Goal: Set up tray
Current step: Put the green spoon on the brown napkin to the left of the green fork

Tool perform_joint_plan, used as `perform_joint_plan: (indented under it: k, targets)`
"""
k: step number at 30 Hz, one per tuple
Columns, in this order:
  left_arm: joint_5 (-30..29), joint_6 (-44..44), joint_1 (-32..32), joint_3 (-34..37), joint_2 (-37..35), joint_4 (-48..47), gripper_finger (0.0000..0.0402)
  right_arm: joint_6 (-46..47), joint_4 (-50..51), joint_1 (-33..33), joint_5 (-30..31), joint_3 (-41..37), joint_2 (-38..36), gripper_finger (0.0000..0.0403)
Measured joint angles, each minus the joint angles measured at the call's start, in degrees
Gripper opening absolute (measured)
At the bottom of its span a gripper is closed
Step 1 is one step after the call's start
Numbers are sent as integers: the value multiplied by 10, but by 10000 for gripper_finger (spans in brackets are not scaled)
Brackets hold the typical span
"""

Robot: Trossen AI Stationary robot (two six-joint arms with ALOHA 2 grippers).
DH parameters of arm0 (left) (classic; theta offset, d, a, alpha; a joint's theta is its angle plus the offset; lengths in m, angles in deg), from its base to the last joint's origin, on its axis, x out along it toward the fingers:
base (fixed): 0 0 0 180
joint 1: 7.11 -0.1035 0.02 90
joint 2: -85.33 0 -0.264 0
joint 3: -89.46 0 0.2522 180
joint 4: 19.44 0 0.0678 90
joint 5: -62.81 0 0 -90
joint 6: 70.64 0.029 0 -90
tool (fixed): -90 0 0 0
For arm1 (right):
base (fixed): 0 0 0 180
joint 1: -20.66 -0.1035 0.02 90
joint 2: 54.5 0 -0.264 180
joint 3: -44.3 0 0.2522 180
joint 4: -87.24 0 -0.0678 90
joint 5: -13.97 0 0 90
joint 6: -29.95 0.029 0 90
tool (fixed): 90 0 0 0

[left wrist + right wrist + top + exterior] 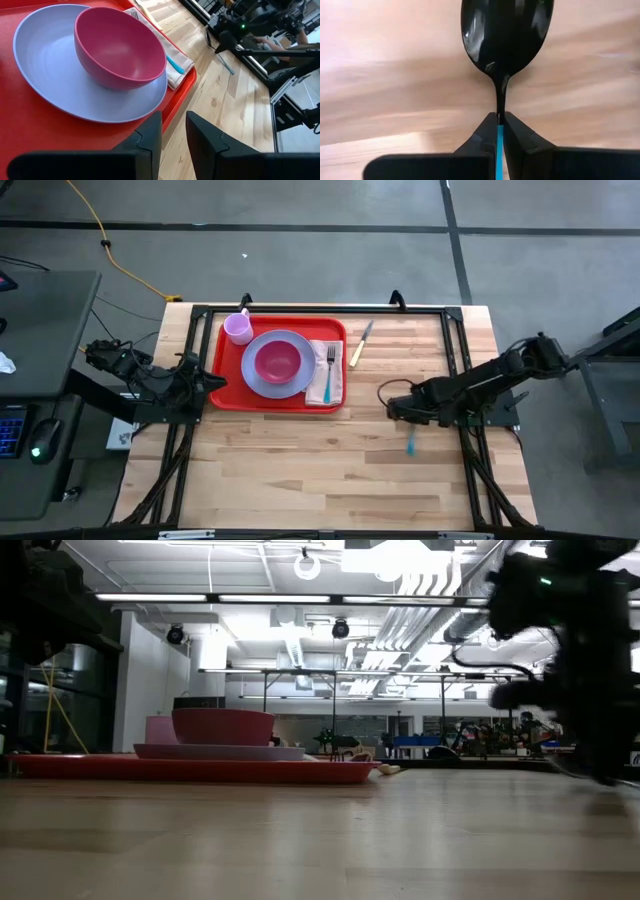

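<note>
The red tray (228, 395) lies far left of centre on the table. It carries a lavender plate (258, 380) with a pink bowl (278, 362), a pink cup (238, 328), and a napkin (336, 385) with a teal-handled fork (328, 370). My left gripper (212, 385) is above the tray's left side, fingers narrowly apart. My right gripper (393, 408) is right of the tray, shut on a spoon with a dark bowl (506, 35) and a teal handle (410, 444). My left gripper (173, 136) has nothing in its narrow gap. Both fingers are high above the tray's left side. The tray lies flat on the table. My right gripper (499, 122) pinches the spoon between its two fingers where the dark neck (500, 102) meets the teal handle (499, 145). The spoon's bowl sticks out past the fingertips over the wood. Whether it touches the table I cannot tell.
A knife with a pale handle (360, 343) lies on the wood just right of the tray's far right corner. Black frame rails (452, 340) run along the table's edges. Bare wood spreads across the near half of the table (320, 480).
</note>
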Motion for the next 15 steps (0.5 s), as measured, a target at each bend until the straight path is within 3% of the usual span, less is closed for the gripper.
perform_joint_plan:
  k: [15]
  targets:
    - [0, 0, 0, 0, 0, 0, 117, -144, -27, 83, 127, 137, -1, 0]
